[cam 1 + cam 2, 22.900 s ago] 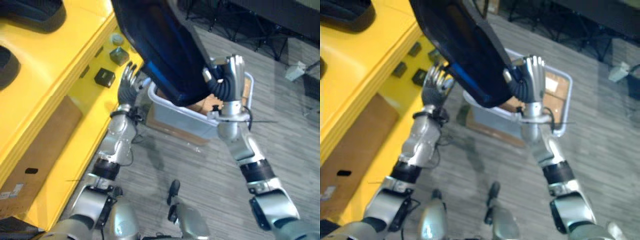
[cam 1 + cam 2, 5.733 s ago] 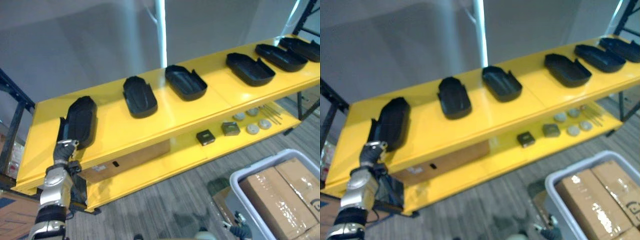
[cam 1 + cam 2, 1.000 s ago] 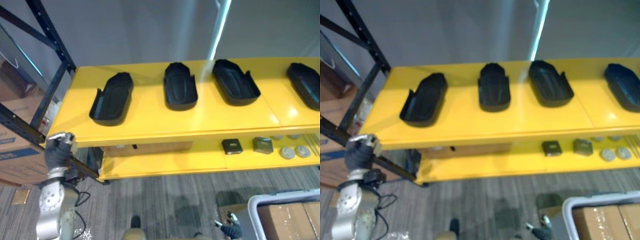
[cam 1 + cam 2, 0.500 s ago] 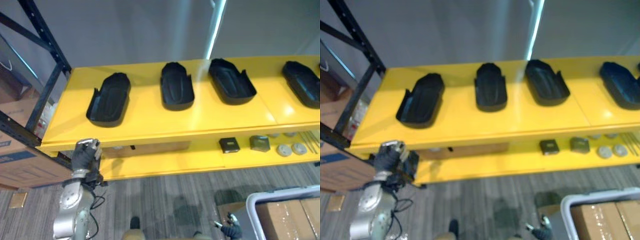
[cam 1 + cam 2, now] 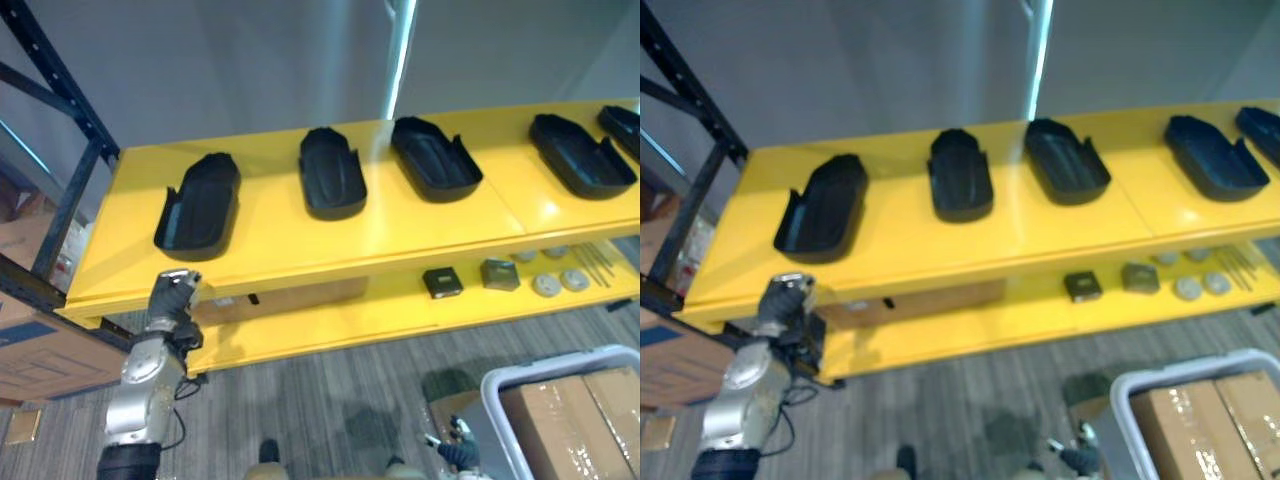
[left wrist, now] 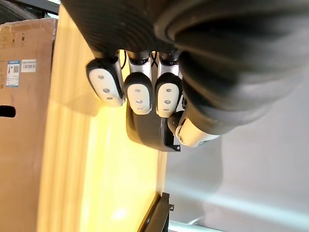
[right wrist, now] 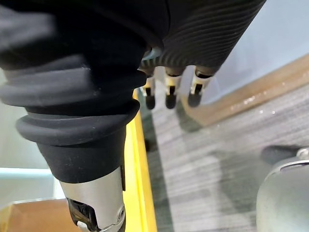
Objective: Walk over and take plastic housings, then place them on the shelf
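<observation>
Five black plastic housings (image 5: 198,205) lie in a row along the yellow upper shelf (image 5: 300,240). The two rightmost lie close together, the others well apart, with a bare yellow strip between them and the front edge. The left hand (image 5: 172,300) hovers just before that edge, below the leftmost housing, its fingers (image 6: 139,94) curled into a fist round nothing. Beside it the shelf ends at a black rack post (image 5: 60,95) — cardboard cartons (image 5: 35,355) stand past it. The right hand (image 5: 456,452) hangs low over the open floor beside a grey bin (image 5: 550,363) of boxes, its fingers (image 7: 167,93) straight and relaxed — empty too.
</observation>
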Controlling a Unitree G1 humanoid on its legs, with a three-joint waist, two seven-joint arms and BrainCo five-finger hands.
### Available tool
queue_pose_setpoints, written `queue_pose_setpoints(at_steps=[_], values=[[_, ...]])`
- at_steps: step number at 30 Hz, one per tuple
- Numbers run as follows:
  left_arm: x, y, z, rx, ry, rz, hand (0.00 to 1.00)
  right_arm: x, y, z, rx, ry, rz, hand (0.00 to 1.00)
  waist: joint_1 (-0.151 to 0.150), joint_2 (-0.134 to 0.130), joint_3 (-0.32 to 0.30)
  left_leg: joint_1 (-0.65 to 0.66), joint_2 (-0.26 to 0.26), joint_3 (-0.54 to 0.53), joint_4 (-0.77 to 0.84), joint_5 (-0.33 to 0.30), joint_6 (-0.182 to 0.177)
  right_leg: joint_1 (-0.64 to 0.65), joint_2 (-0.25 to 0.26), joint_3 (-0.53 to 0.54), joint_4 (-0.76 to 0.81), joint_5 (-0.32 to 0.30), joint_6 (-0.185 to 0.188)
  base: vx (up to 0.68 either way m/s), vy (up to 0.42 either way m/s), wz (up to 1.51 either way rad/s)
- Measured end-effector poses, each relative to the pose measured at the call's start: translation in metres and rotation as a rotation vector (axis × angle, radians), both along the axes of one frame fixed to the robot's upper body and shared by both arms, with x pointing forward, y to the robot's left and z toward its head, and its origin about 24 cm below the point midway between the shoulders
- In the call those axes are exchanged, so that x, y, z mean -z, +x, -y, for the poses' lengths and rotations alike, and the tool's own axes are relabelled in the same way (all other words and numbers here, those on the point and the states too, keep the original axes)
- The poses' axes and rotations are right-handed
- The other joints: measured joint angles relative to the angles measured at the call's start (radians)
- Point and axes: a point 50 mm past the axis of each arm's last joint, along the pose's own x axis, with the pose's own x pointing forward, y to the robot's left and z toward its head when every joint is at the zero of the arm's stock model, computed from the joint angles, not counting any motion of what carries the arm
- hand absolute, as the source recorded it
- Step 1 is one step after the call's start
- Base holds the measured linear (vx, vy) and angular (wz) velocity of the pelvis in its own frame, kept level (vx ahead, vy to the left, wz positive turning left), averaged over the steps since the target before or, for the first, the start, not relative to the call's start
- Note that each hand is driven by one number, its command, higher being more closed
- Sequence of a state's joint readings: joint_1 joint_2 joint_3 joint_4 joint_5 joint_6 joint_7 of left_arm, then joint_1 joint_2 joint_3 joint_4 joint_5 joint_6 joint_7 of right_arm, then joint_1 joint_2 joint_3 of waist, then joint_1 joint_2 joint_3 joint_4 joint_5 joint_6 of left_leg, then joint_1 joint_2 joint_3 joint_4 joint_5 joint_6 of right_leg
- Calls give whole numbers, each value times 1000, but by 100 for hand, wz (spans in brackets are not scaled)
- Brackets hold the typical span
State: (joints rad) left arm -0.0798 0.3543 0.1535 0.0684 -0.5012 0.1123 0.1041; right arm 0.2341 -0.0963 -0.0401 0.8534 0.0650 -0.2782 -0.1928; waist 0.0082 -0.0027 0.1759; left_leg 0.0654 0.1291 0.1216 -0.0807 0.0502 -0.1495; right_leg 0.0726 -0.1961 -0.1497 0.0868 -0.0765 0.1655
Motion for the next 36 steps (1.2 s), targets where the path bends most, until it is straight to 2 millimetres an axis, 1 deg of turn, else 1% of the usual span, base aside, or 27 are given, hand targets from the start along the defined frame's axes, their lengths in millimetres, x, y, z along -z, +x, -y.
queue_pose_setpoints(at_steps=[3,7,10,12,14,16,18,20,23,28,32,36], values=[[-2,5,-1,-4,2,3,100,0,2,0,-4,2,4,0,-2,0,0,-5,-1,2,0,0,0,0,1,0,-12,7,0,0,0,0],[-3,16,-14,-31,29,-27,100,-1,7,-2,-12,11,8,0,-16,-1,0,-12,-1,3,0,0,0,0,1,0,-17,10,1,24,3,2],[-3,22,-19,-47,34,-49,100,-1,10,-3,-23,19,12,0,-20,-3,1,-4,0,23,1,0,0,-1,2,15,-18,11,-1,16,7,-12],[0,25,-23,-61,31,-75,100,-1,9,-3,-23,20,9,0,-22,-4,1,6,0,37,1,0,0,0,2,25,-18,13,-2,-14,9,-18],[-2,31,-23,-65,22,-74,100,0,8,-3,-22,20,3,0,-24,-5,1,4,1,39,0,0,0,-2,2,26,-18,16,-2,-35,8,-7],[-1,37,-29,-92,9,-87,100,0,8,-3,-25,21,4,0,-26,-8,3,12,2,52,0,0,0,-5,3,42,-19,22,0,-55,16,-15],[-2,39,-35,-120,1,-94,100,0,8,-4,-26,23,2,0,-32,-10,4,13,2,55,-1,0,0,-5,3,44,-23,26,-1,-58,13,-9],[-3,40,-46,-153,18,-111,100,0,7,-4,-31,28,1,0,-49,-16,7,13,2,60,-5,0,0,-6,3,45,-28,28,0,-64,9,-5],[-5,42,-53,-180,17,-118,100,0,6,-4,-37,34,-2,0,-49,-15,8,13,2,83,-5,-1,1,-20,5,69,-32,31,-3,-38,19,-17],[-10,49,-56,-202,-15,-114,100,0,5,-4,-41,39,-3,0,-59,-12,10,13,1,84,-1,-1,1,-16,5,69,-39,41,3,6,5,-2],[-11,49,-57,-205,-13,-112,100,0,7,-4,-61,42,3,0,-71,-12,10,16,1,85,0,-1,1,-11,4,69,-41,41,3,19,4,0],[-7,48,-59,-222,-15,-127,100,-1,7,-5,-83,43,2,0,-79,-9,12,31,1,103,0,-1,1,-4,5,81,-43,42,2,-9,10,-9]])
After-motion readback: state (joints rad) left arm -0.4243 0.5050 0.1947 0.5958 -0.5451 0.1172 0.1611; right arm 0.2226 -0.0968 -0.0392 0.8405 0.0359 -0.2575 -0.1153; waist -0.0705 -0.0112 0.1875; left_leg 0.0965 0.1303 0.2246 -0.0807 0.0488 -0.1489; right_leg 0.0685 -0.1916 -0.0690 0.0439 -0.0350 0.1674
